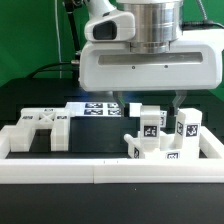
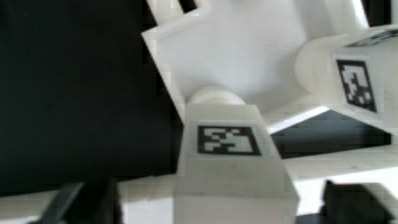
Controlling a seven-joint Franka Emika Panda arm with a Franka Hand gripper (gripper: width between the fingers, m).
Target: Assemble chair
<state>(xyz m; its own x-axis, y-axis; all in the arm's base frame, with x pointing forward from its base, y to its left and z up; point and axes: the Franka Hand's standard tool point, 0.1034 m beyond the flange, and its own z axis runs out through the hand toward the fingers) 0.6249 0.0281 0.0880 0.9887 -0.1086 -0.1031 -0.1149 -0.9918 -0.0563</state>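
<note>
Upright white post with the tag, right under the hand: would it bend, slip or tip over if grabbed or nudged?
Probably stiff: the post looks like solid blocky plastic with crisp edges. Its smooth faces may be a bit slippery, though flat sides suit a pinch. Standing seemingly taller than wide, it could tip if nudged near the top.

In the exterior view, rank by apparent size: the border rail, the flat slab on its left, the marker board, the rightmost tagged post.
1. border rail
2. flat slab
3. marker board; it lies farther back, so its place behind the slab is unsure
4. tagged post
</note>
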